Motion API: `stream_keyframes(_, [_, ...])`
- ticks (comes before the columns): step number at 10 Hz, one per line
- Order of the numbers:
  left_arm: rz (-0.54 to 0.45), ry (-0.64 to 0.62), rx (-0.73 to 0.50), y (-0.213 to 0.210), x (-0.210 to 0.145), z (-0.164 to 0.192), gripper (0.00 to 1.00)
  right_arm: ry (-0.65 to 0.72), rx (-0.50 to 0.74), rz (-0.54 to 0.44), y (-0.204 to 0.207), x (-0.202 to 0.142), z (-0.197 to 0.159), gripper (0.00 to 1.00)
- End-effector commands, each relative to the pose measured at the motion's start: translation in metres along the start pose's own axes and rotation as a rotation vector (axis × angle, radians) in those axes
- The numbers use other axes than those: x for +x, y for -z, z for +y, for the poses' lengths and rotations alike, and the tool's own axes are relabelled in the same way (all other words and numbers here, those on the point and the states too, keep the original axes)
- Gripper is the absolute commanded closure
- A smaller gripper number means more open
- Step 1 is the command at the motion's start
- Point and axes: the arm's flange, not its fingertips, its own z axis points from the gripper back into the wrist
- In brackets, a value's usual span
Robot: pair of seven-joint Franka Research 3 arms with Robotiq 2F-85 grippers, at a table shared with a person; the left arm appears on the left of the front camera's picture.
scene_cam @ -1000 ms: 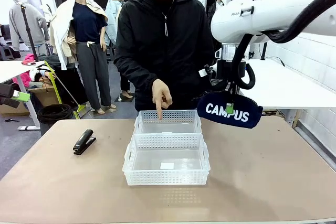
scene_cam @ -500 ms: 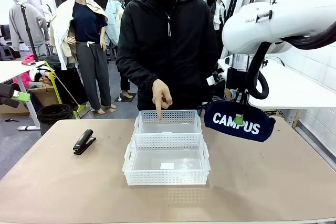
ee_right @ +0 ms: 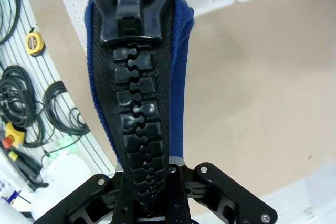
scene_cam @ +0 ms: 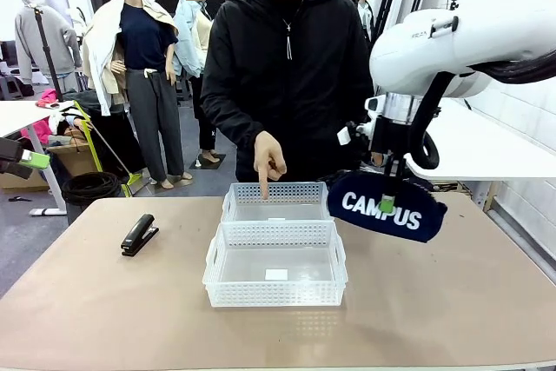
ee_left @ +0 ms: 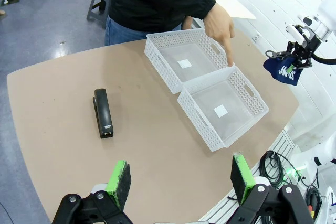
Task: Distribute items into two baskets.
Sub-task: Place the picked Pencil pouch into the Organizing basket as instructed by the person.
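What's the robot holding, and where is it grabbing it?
The right gripper holds the blue pouch by its zipped top edge. The left gripper holds nothing.

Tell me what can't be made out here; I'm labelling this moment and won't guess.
- Right wrist view: the pouch covers the fingertips of the right gripper.
- Front view: whether the person's hand touches the far basket; the fingertip overlaps its wall.
- Left wrist view: print on the stapler, too small to read.

Bright even indoor light, soft shadows, wide-angle wrist distortion
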Motion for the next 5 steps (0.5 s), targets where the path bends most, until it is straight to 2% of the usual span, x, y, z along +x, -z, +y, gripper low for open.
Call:
stream_keyframes(1, [-0.011, 0.015, -0.015, -0.001, -0.001, 0.003, 0.0, -0.048, 0.033, -0.049, 0.014, 0.023, 0.011, 1.0])
stream_keyframes(3, [-0.011, 0.015, -0.015, -0.001, -0.001, 0.003, 0.0, -0.074, 0.058, -0.064, 0.023, 0.046, 0.017, 1.0])
stream_keyframes(5, [-0.011, 0.015, -0.015, -0.001, -0.001, 0.003, 0.0, -0.11, 0.043, -0.035, 0.027, 0.072, 0.025, 1.0])
